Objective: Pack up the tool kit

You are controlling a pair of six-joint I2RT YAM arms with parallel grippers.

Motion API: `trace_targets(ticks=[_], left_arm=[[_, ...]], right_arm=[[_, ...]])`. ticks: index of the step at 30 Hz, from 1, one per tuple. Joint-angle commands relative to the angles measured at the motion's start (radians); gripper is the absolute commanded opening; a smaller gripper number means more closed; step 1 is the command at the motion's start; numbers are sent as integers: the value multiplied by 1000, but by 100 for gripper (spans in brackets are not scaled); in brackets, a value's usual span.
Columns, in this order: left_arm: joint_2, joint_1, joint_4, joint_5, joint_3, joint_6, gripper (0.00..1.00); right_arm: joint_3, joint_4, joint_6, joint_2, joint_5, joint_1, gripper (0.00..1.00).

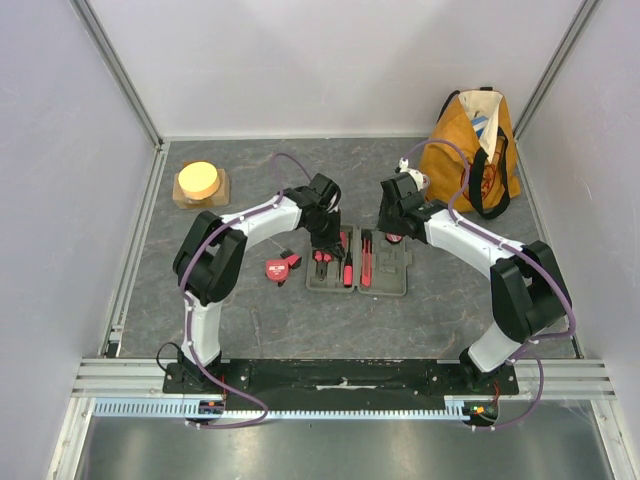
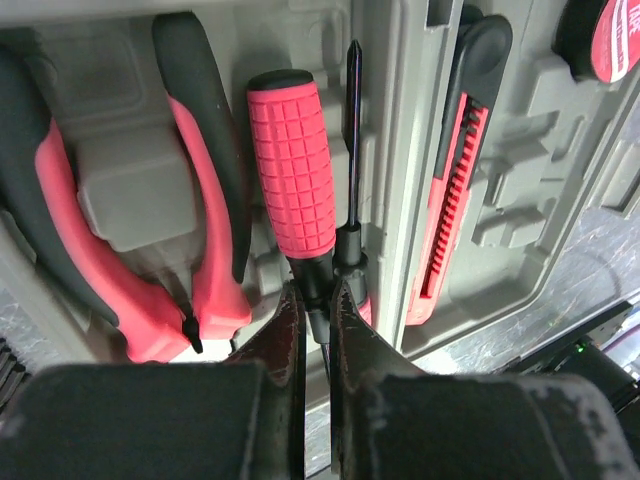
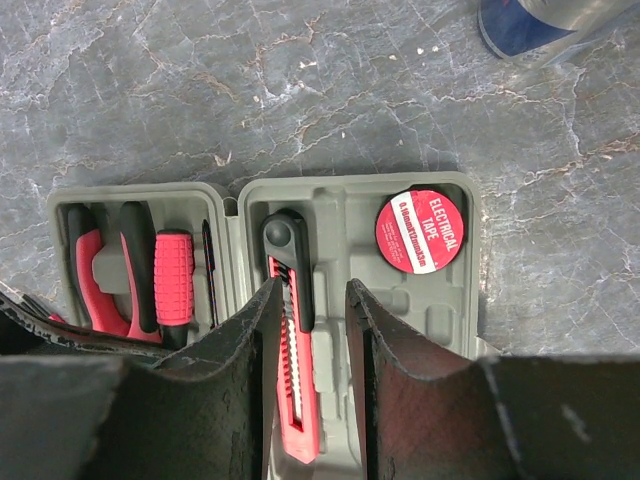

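The grey tool kit case (image 1: pixel 395 272) lies open mid-table. Its left half holds red-and-black pliers (image 2: pixel 150 200), a red-handled screwdriver (image 2: pixel 292 160) and a thin black screwdriver (image 2: pixel 352 140). The right half holds the cutter (image 3: pixel 290 330) and a red electrical tape roll (image 3: pixel 420 231). My left gripper (image 2: pixel 316 292) hangs over the left half (image 1: pixel 325 245), shut on the red screwdriver's black neck. My right gripper (image 3: pixel 312 290) hovers open above the cutter (image 1: pixel 392 232), with nothing between its fingers. A round red tape measure (image 1: pixel 281 267) lies on the table left of the case.
An orange tote bag (image 1: pixel 470 150) stands at the back right, with a blue-and-silver can (image 3: pixel 540 20) standing near it. A wooden block with a yellow disc (image 1: pixel 200 183) sits at the back left. White walls close in three sides.
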Motion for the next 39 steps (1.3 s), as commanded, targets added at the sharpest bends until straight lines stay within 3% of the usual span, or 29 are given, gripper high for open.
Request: trace_targets(ticks=[1, 6, 12, 18, 25, 31, 39], left_arm=[[39, -4, -38, -33, 82, -34, 7], [-1, -1, -46, -50, 40, -29, 30], [-58, -1, -41, -85, 31, -28, 40], [-70, -3, -41, -68, 42, -28, 35], [-133, -3, -49, -68, -48, -32, 30], [-185, -1, -40, -45, -154, -26, 25], [-205, -1, -4, -4, -234, -48, 20]], right_arm=[[-10, 29, -7, -43, -3, -8, 39], [-19, 29, -7, -63, -15, -8, 39], [-35, 29, -14, -92, -47, -8, 41], [-18, 60, -60, -68, -196, -7, 42], [28, 64, -95, 21, -314, 48, 44], [73, 63, -94, 87, -342, 120, 43], [79, 18, -65, 143, -336, 160, 36]])
